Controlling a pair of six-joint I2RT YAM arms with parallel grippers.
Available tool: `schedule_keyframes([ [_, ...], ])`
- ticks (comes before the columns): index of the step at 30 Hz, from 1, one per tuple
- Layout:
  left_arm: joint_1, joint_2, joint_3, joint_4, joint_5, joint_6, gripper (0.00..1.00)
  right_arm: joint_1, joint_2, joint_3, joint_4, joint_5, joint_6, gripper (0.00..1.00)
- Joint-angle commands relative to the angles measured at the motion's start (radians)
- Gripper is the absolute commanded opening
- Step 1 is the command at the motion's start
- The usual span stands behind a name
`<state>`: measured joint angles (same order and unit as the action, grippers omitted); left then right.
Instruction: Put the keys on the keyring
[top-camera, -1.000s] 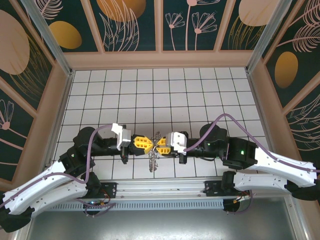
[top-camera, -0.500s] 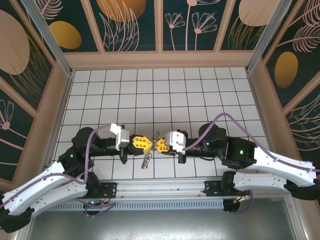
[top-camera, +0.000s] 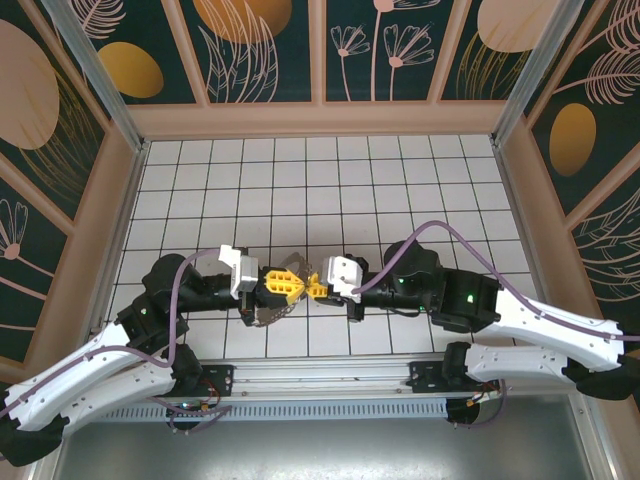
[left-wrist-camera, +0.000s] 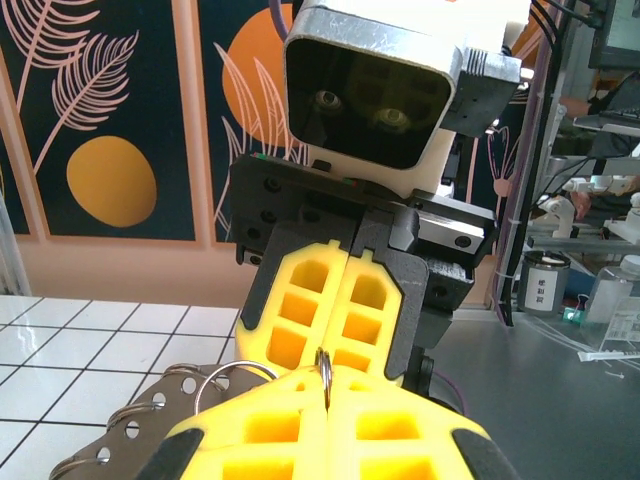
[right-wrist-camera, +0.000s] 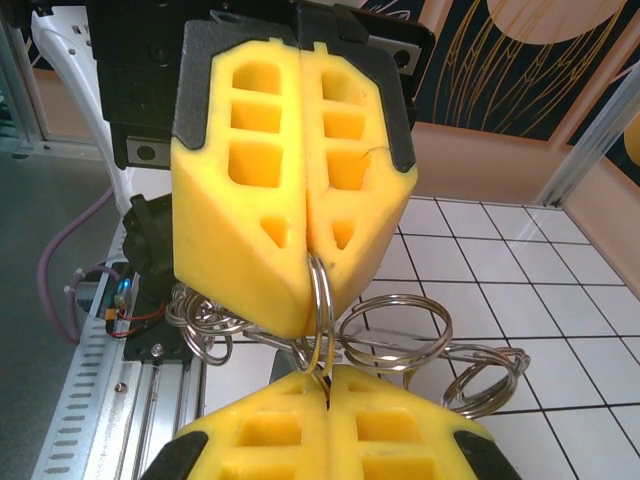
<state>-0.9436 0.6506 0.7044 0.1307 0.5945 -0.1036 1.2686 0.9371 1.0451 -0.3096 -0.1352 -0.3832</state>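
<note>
The keyring (right-wrist-camera: 400, 330) is a chain of silvery split rings. One ring (right-wrist-camera: 320, 300) of it stands upright between the two pairs of yellow fingers, which meet tip to tip. My left gripper (top-camera: 297, 285) (left-wrist-camera: 328, 385) is shut on that ring from one side. From the other side my right gripper (top-camera: 312, 288) (right-wrist-camera: 328, 385) is shut on the same ring. The rest of the keyring (top-camera: 268, 312) hangs under the left gripper. A flat grey piece with holes (left-wrist-camera: 120, 440) hangs among the rings. I cannot pick out the dark keys from the bundle.
The white tiled floor (top-camera: 320, 190) stretches behind the grippers to the wooden walls (top-camera: 320, 118). An aluminium rail (top-camera: 320, 380) with the arm bases runs along the near edge. Both arms (top-camera: 180, 290) (top-camera: 430, 285) reach high above the front rows of tiles.
My right gripper shifted slightly left, the two still tip to tip. The hanging bundle of rings swung from below their meeting point to the left, under my left gripper.
</note>
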Motion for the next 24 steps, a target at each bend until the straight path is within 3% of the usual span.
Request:
schedule_keyframes([
  [1, -0.013, -0.008, 0.001, 0.124, 0.084, -0.024, 0.00, -0.029, 0.021, 0.017, 0.023, 0.062, 0.016, 0.00],
  [5, -0.013, -0.010, -0.002, 0.122, 0.081, -0.025, 0.00, -0.033, 0.019, 0.017, 0.027, 0.063, 0.017, 0.02],
  [10, -0.013, -0.021, 0.001, 0.100, 0.059, -0.016, 0.00, -0.034, -0.033, -0.004, 0.052, 0.073, 0.020, 0.23],
  [13, -0.013, -0.032, -0.005, 0.094, 0.042, -0.013, 0.00, -0.032, -0.086, -0.035, 0.070, 0.096, 0.026, 0.30],
  [24, -0.013, -0.025, 0.000, 0.077, 0.027, 0.001, 0.00, -0.020, -0.145, -0.103, 0.166, -0.020, 0.008, 0.27],
])
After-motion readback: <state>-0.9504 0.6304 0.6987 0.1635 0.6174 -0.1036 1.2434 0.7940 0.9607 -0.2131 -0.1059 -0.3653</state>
